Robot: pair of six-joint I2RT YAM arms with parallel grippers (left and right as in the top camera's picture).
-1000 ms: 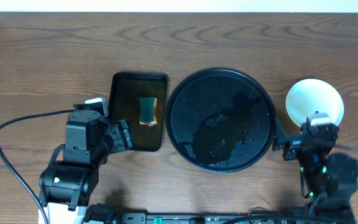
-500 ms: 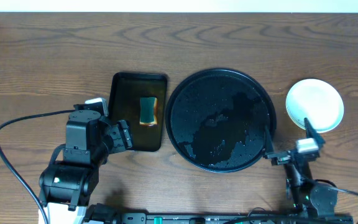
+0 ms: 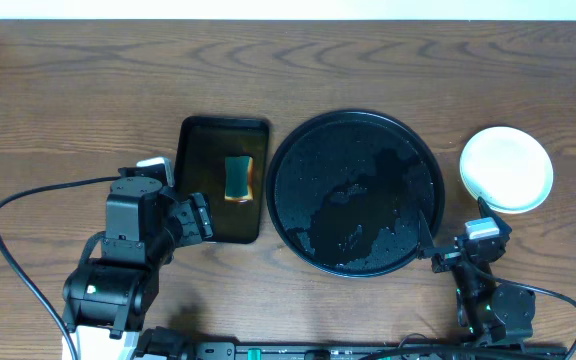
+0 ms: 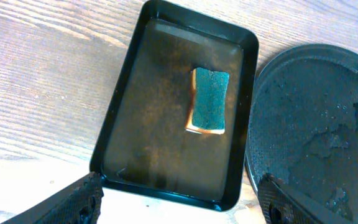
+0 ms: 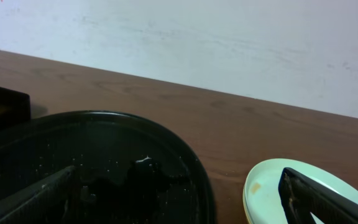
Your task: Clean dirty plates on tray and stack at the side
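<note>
The plates (image 3: 506, 168) are sitting off the tray (image 3: 358, 150), piled on the bare tabletop (image 3: 68, 80) just to its right. They are looking clean from above, though I cannot count them. The round tray is lying empty, wet and glistening, so the washing looks done to me. The right tool (image 3: 455, 242) is held level, well above the table, beside the tray's right edge, on the robot's side of the pile. Its fingers are spread wide, gripping nothing, and I'd judge it is keeping clear so the stack isn't knocked. The left tool (image 4: 182, 198) is gaping open too, empty, hovering at the near end of the small rectangular tray (image 4: 148, 124) where the sponge (image 4: 209, 101) is resting.
</note>
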